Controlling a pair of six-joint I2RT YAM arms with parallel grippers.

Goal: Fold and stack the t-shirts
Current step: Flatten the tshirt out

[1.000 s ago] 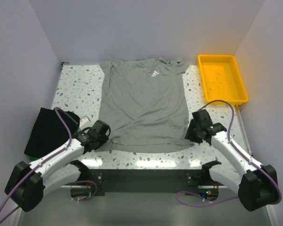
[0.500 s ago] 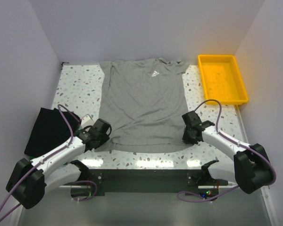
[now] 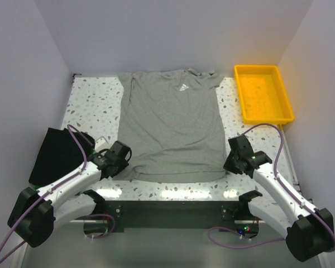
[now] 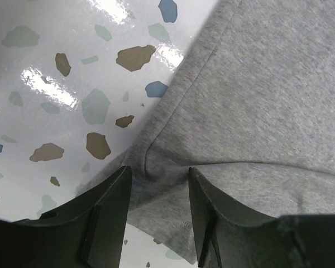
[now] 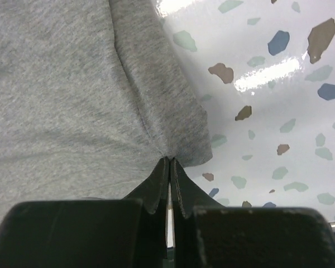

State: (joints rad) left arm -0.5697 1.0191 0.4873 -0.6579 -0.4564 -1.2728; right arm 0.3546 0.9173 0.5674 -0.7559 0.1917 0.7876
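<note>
Pinching grey t-shirt (image 3: 170, 125), right hand (image 5: 170, 161), black shirt (image 3: 54, 155) half-hidden

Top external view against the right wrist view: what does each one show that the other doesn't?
Only the top view shows the yellow tray, the folded black t-shirt, and the grey t-shirt with its white logo. Only the wrist view shows the right claw pinched shut on that shirt's bottom corner. Both show grey fabric on the speckled table.
</note>
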